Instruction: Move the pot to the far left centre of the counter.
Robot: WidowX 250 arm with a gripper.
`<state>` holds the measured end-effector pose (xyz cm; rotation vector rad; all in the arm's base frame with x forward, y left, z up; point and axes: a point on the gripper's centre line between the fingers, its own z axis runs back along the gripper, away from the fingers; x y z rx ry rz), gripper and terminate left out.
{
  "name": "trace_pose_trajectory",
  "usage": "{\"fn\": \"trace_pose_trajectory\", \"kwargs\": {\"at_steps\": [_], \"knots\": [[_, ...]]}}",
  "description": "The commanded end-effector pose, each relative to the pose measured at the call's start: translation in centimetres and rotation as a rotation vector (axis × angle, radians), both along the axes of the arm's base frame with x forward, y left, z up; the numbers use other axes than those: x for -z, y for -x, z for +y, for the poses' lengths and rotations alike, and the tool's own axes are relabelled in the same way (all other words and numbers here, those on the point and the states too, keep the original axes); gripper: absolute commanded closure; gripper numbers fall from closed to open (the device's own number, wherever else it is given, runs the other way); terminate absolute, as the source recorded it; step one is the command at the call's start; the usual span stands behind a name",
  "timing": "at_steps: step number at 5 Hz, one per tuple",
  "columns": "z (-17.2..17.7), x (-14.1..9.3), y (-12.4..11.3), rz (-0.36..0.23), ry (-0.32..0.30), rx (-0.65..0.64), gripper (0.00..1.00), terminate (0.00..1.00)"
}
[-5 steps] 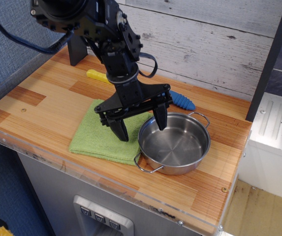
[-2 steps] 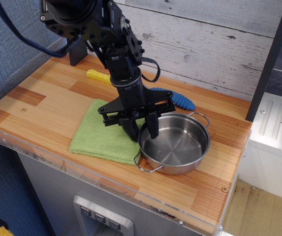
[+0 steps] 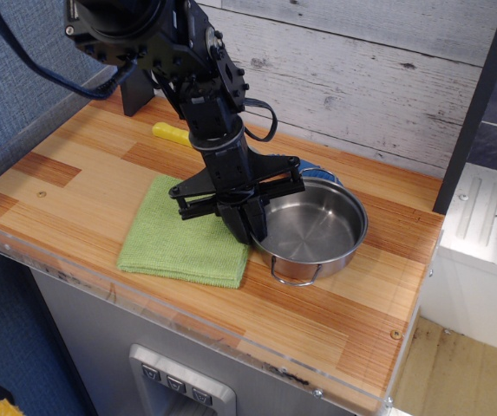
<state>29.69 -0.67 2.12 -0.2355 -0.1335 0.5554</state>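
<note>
1. The hand (image 3: 250, 227) is closed down on the left rim of the pot (image 3: 310, 230), one finger inside the wall and one outside, as far as the view lets one judge. The pot appears slightly tilted, as if raised off the table (image 3: 75, 186) on the gripped side.

2. The pot sits right of centre on the table, its left edge beside or just over the right edge of the green cloth (image 3: 181, 234). From the hand the pot body extends to the right, so the hand is at the pot's leading side for a leftward carry.

3. The goal, the far left centre of the table, lies well to the left and somewhat farther back. The cloth lies between the pot and that spot (the pot probably needs enough lift to clear it).

4. One loop handle (image 3: 296, 270) points toward the near edge. The opposite handle shows behind the rim, against the blue object.

5. The arm hides the contact at the rim, so the firmness of the grip is only a judgement. Of the yellow handle (image 3: 172, 133) and the blue object (image 3: 322, 176) behind the pot only small parts show.
</note>
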Motion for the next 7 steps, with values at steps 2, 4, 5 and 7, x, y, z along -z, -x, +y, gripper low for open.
{"fn": "trace_pose_trajectory", "kwargs": {"at_steps": [2,4,5,7], "knots": [[0.9,-3.6,-0.8,-0.117,-0.006,0.018,1.0,0.0],[3.0,-6.5,-0.9,-0.166,-0.014,-0.084,1.0,0.0],[5.0,-7.8,-0.7,-0.187,-0.032,-0.158,1.0,0.0],[9.4,-7.6,0.0,-0.168,-0.052,-0.352,1.0,0.0]]}}
